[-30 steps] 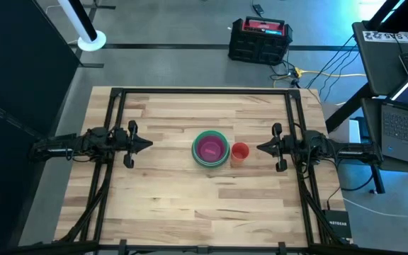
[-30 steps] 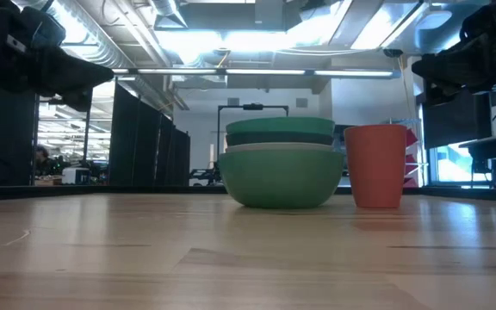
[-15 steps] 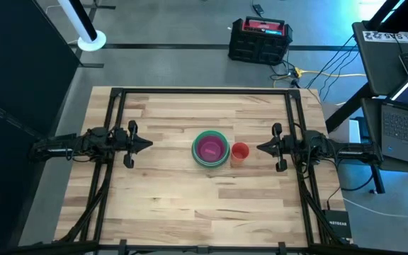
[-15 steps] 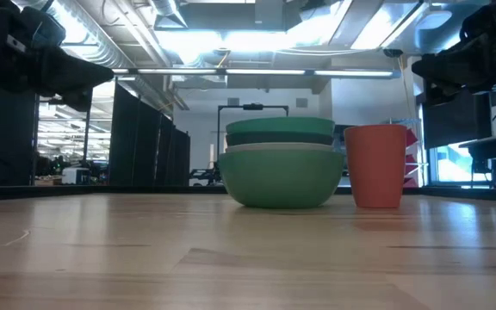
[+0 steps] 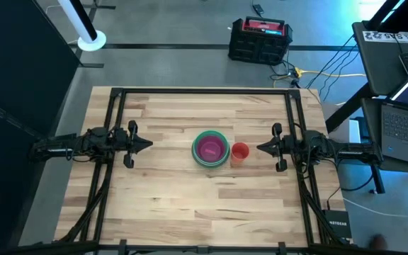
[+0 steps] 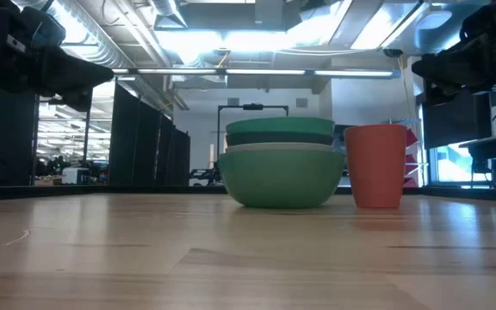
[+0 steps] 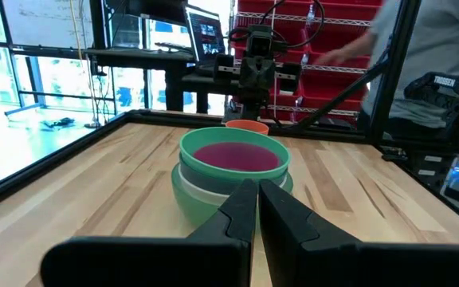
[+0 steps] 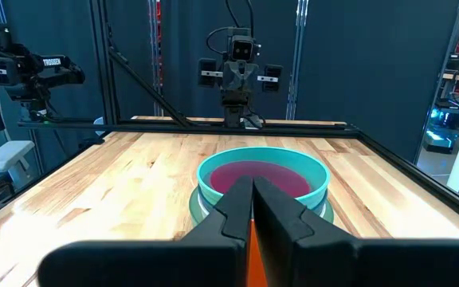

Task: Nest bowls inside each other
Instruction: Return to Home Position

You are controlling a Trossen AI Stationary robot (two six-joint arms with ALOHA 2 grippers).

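The bowls (image 5: 210,149) stand nested in one stack at the table's middle, the sage green one at the bottom resting on the wood. In the low view the stack (image 6: 280,164) shows green, white and dark teal rims. The magenta-pink bowl (image 7: 236,156) lies innermost at the top. My left gripper (image 5: 149,144) is shut, level above the table, left of the stack and apart from it. My right gripper (image 5: 259,148) is shut, level, right of the orange cup. In their own views, my left gripper (image 7: 257,191) and right gripper (image 8: 252,190) point at the stack.
A small orange cup (image 5: 239,152) stands upright just right of the stack, close beside it. Black frame rails (image 5: 116,120) run along the table's left, right and far sides. A person's arm (image 7: 357,48) shows beyond the table. Bare wood lies near and far of the stack.
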